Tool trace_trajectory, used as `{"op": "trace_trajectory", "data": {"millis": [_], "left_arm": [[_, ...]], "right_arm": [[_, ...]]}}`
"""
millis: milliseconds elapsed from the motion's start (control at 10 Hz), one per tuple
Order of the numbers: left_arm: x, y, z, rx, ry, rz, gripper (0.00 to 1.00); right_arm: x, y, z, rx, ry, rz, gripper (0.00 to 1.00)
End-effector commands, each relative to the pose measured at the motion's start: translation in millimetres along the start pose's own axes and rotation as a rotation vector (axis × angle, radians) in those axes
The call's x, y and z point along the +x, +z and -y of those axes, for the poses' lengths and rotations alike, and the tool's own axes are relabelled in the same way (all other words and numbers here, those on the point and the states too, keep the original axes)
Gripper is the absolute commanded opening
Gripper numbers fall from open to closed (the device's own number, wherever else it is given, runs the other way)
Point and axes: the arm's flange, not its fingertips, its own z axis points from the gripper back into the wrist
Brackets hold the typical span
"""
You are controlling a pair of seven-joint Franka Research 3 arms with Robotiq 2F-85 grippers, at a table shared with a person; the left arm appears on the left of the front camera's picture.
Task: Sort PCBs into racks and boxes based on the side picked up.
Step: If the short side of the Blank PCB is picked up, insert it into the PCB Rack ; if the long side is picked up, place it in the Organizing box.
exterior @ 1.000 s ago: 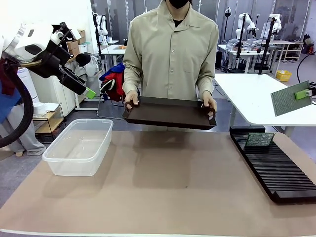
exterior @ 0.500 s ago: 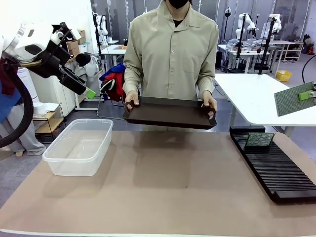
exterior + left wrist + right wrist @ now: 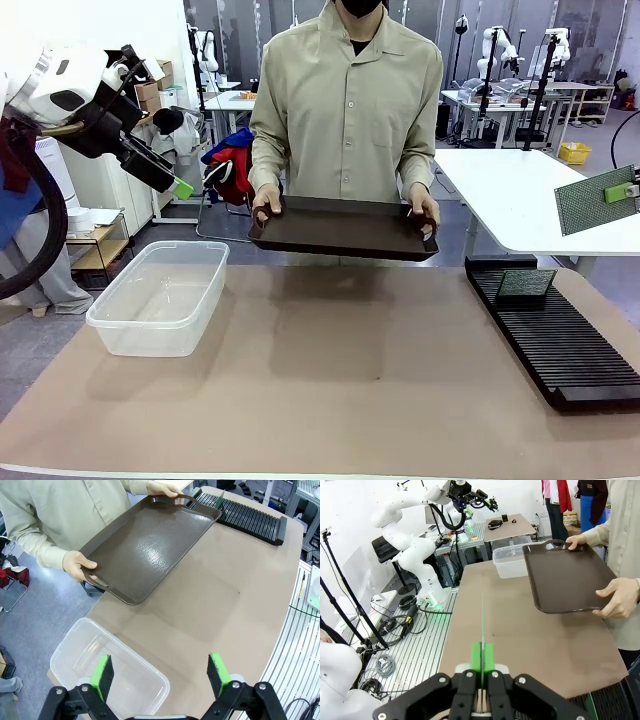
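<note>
A green PCB [image 3: 595, 201] hangs in the air at the far right, above the rack, with my right gripper [image 3: 622, 191] shut on its right edge. In the right wrist view this PCB [image 3: 482, 625] stands edge-on between the closed green pads [image 3: 482, 661]. A second PCB [image 3: 525, 284] stands in the far end of the long black rack [image 3: 560, 340]. My left gripper [image 3: 178, 185] is raised at the upper left, above the clear box [image 3: 160, 296]. In its wrist view its fingers [image 3: 160, 675] are open and hold nothing, with the box [image 3: 95, 655] below.
A person across the table holds a dark brown tray [image 3: 345, 229] by both handles over the far edge; the tray [image 3: 150, 545] is bare. The tan table mat [image 3: 330, 370] lies between box and rack. White tables stand behind at the right.
My right gripper has drifted slightly to the right with the board. The left arm, the person and the tray have stayed put.
</note>
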Motion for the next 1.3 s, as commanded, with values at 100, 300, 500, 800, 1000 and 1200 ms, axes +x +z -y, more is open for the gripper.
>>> {"op": "trace_trajectory", "data": {"millis": [100,300,500,800,1000,1200], "left_arm": [[-1,0,-2,-0.008,0.004,-0.002,1.00],[-1,0,-2,-0.008,0.004,-0.002,1.00],[-1,0,-2,-0.008,0.004,-0.002,1.00],[-1,0,-2,-0.008,0.004,-0.002,1.00],[-1,0,-2,-0.008,0.004,-0.002,1.00],[-1,0,-2,-0.008,0.004,-0.002,1.00]], "right_arm": [[-17,-6,7,0.060,0.149,-0.013,0.02],[-28,-7,3,0.063,0.246,-0.052,0.02],[-47,-14,0,0.029,0.369,-0.080,0.02],[-75,-12,14,0.000,0.476,-0.063,0.02],[-91,-6,20,-0.021,0.483,-0.052,0.02],[-106,-2,28,-0.044,0.449,-0.049,0.02]]}}
